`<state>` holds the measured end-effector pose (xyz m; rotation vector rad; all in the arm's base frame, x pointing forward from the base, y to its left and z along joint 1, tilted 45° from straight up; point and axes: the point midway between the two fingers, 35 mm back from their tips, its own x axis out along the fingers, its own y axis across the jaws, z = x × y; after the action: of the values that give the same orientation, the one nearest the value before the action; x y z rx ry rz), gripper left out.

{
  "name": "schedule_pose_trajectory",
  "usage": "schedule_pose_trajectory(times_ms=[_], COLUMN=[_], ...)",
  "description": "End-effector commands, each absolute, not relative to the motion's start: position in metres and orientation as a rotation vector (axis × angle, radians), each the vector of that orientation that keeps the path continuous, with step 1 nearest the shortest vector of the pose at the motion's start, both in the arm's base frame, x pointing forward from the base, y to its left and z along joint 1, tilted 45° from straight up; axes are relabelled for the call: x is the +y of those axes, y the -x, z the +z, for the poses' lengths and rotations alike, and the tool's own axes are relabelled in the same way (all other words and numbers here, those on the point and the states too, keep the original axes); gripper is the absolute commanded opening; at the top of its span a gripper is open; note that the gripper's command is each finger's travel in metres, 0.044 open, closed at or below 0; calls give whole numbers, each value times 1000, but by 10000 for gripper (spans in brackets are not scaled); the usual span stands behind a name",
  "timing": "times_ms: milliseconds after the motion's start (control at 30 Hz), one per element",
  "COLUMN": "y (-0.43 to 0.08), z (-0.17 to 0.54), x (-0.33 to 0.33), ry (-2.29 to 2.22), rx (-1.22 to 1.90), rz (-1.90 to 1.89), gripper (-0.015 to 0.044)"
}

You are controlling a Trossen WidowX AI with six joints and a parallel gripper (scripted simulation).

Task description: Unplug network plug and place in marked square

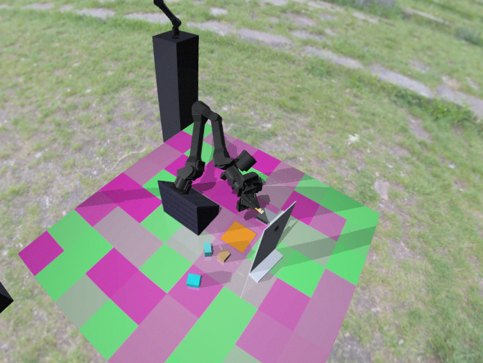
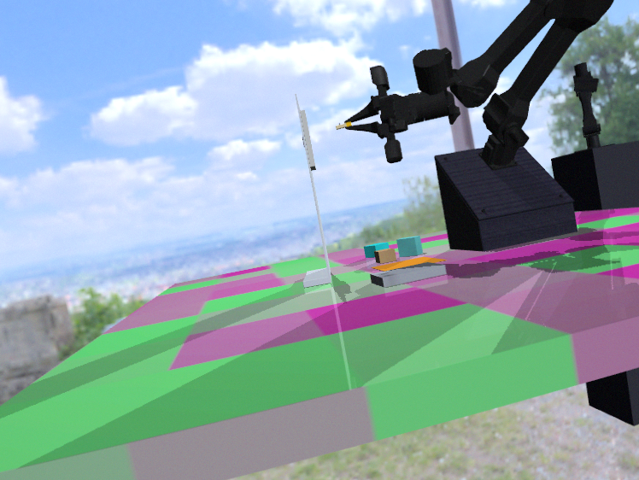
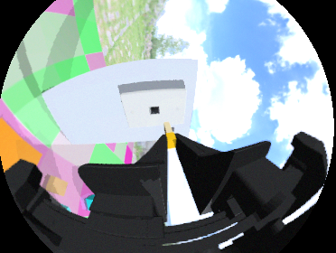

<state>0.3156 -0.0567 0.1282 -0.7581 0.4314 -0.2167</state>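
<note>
My gripper (image 1: 257,209) (image 2: 348,125) (image 3: 169,137) is shut on the small yellow and beige network plug (image 1: 260,210) (image 2: 342,125) (image 3: 170,138), which sticks out forward from the fingertips. The plug is out of the socket, with a gap between it and the panel. The upright panel (image 1: 269,238) (image 2: 319,216) (image 3: 86,113) carries a white socket plate with an empty dark socket hole (image 3: 154,110). The orange marked square (image 1: 238,236) (image 2: 407,264) (image 3: 15,145) lies low on the table, below the gripper and on the arm's side of the panel. The thin tab is too small to make out.
Two cyan blocks (image 1: 207,248) (image 1: 194,280) and a tan block (image 1: 223,256) (image 2: 385,255) (image 3: 55,185) lie near the square. A low grey block (image 2: 407,276) is under the square. The panel's pale foot (image 1: 266,267) rests on the table. The arm's dark base (image 1: 183,210) stands behind the square.
</note>
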Motion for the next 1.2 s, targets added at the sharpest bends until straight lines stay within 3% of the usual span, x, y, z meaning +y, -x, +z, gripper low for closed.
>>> schedule_pose_trajectory(times_ms=[0, 567, 1167], y=[-313, -297, -312], z=[136, 156, 92], x=[-62, -82, -7], ry=[760, 759, 614], rx=[427, 429, 566], rz=[-214, -210, 155], gripper=[0, 0, 0])
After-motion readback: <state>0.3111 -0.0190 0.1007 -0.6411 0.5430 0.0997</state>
